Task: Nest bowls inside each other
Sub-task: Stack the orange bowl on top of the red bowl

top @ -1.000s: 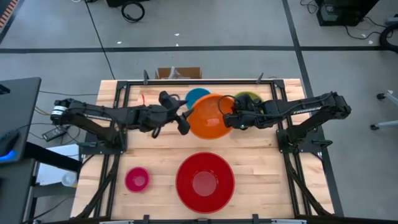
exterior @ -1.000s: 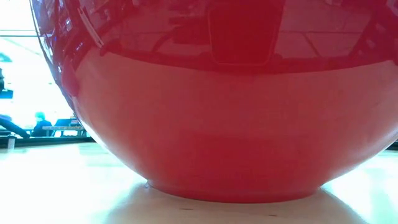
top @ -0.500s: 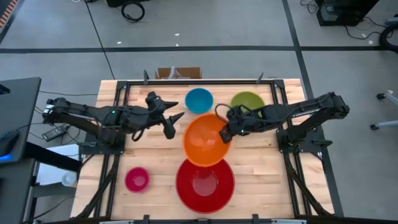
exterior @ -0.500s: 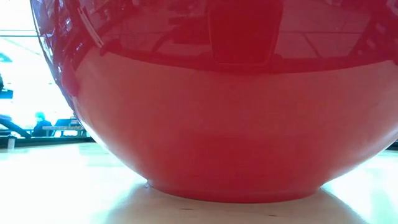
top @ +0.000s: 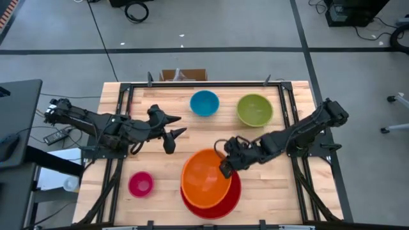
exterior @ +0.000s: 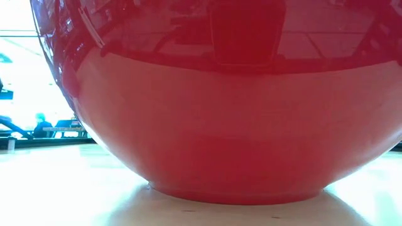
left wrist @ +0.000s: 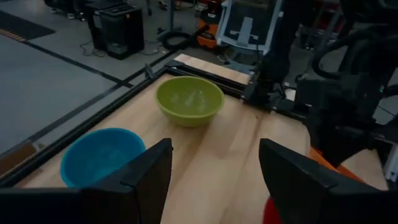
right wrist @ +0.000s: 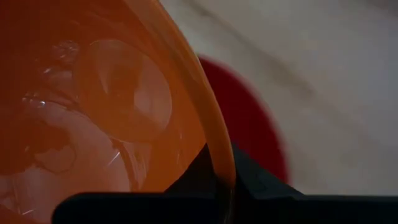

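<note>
Right hand [top: 225, 167] was clamped on the rim of the orange bowl [top: 206, 179], held over the red bowl [top: 220, 203] at the tabletop's [top: 268, 191] near edge. Left hand [top: 174, 135] hung open, left of centre, holding nothing.

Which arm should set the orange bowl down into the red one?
Right: its hand is shut on the orange bowl rim, over the red bowl. The left hand is open, empty, off to the side.

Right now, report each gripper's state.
Left gripper: open, empty.
Right gripper: shut on the orange bowl rim, over the red bowl.
</note>
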